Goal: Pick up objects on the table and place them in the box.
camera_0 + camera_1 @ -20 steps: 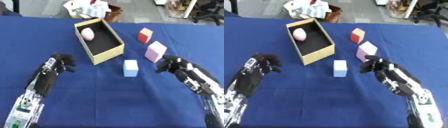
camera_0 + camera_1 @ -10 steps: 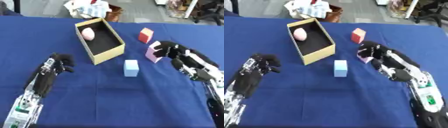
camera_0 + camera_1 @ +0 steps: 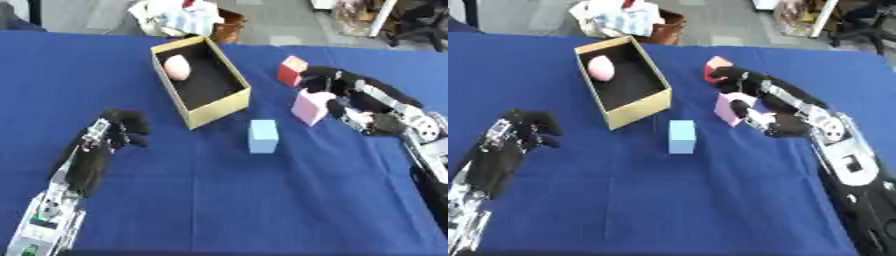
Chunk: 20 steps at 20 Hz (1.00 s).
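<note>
The right hand (image 3: 372, 107), which a second ago hovered short of it, now holds its open fingers and thumb to either side of the pale pink block (image 3: 310, 107) still standing on the blue cloth beside the open cardboard box (image 3: 216, 106), so the pick-up looks begun.
</note>
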### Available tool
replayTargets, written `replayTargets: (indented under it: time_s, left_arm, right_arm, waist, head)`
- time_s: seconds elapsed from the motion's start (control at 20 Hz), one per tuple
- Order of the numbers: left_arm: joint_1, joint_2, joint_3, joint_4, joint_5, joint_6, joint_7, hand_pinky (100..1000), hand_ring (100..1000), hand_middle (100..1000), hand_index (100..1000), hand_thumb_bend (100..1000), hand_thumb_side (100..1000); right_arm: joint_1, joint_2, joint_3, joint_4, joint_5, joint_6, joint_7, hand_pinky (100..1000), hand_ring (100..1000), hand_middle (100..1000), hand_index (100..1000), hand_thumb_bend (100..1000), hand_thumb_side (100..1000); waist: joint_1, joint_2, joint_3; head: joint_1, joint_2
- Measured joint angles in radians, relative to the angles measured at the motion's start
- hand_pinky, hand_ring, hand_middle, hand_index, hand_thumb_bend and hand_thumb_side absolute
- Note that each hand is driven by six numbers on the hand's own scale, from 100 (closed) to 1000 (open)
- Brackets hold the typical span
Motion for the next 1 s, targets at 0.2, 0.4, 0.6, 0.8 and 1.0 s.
replayTargets:
  time_s: [0.2,0.4,0.6,0.8,1.0]
  left_arm:
    - [0.000,0.000,0.000,0.000,0.000,0.000,-0.002,637,695,640,753,100,943]
    - [0.002,0.000,0.000,0.000,0.000,-0.001,-0.004,637,696,640,754,100,943]
    - [0.002,0.000,-0.002,0.000,0.000,-0.001,-0.006,637,696,641,754,100,942]
    - [0.003,0.000,-0.006,0.000,0.001,-0.002,-0.007,637,697,641,754,100,940]
    - [0.003,0.000,-0.006,0.000,0.002,-0.001,-0.007,637,697,641,754,100,941]
  right_arm:
    - [-0.054,-0.002,0.029,0.055,0.062,-0.023,-0.023,906,942,962,1000,100,585]
    - [-0.091,-0.002,0.050,0.068,0.130,-0.028,-0.028,914,955,973,1000,100,565]
    - [-0.114,0.006,0.070,0.081,0.200,-0.029,-0.029,919,962,977,1000,100,567]
    - [-0.132,0.028,0.088,0.108,0.271,-0.029,-0.029,922,968,984,1000,100,595]
    - [-0.141,0.048,0.103,0.130,0.336,-0.029,-0.029,925,971,985,1000,100,610]
  waist:
    - [0.000,0.000,0.002]
    - [0.000,0.000,0.004]
    - [0.000,-0.001,0.005]
    - [0.000,-0.001,0.006]
    - [0.000,-0.001,0.007]
  head:
    - [-0.003,0.000]
    - [-0.004,0.001]
    - [-0.005,0.001]
    - [-0.007,0.001]
    - [-0.010,0.001]
